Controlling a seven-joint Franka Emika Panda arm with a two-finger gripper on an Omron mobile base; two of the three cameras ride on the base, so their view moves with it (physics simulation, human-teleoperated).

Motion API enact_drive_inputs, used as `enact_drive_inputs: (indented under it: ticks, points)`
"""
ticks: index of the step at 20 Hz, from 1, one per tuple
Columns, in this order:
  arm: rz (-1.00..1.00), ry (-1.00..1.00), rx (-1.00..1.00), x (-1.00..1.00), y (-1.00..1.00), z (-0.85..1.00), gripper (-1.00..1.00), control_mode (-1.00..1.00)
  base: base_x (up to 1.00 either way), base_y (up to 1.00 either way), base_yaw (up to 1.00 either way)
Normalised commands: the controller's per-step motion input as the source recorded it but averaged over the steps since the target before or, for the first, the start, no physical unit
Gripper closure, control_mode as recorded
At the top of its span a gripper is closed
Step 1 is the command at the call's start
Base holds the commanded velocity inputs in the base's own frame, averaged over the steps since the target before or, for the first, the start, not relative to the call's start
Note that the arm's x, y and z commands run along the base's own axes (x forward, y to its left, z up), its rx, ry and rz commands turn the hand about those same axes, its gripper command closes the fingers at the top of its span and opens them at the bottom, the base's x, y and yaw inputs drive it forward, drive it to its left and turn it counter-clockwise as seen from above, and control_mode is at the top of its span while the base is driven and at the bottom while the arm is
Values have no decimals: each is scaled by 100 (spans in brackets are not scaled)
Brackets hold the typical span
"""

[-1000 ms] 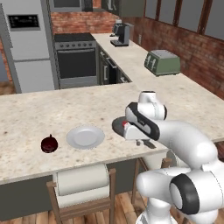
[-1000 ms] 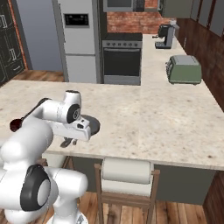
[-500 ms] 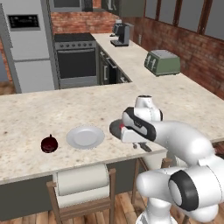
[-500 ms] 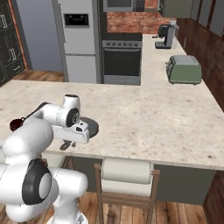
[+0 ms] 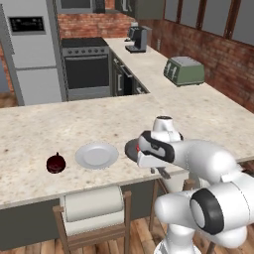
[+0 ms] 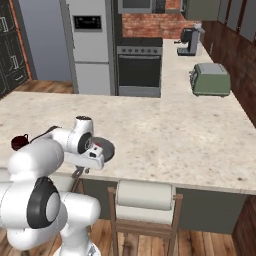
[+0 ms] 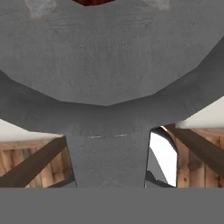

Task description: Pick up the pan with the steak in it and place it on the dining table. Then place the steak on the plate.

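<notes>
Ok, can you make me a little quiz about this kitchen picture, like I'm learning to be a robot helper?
1. True or false: the pan is held in the gripper over the dining table, near its front edge.
2. What lies nearest the plate on the side away from the pan?
A. the green toaster
B. the dark red mug
C. the coffee machine
3. Fill the gap: in the hand view, the steak shows as a red bit lying in the ___.

Key: 1 true; 2 B; 3 pan.
</notes>
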Motion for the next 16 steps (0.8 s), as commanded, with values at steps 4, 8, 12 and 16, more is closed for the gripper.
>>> enact_drive_inputs:
  ticks: [4, 8, 12, 16]
  points:
    - [0, -1, 0, 42, -6, -22, 100, -100, 0, 0, 0]
    - [-1, -1, 0, 40, -7, -16, 100, -100, 0, 0, 0]
    - [-2, 0, 0, 42, -1, -13, 100, -100, 0, 0, 0]
    - [-2, 0, 0, 39, 0, -9, 100, -100, 0, 0, 0]
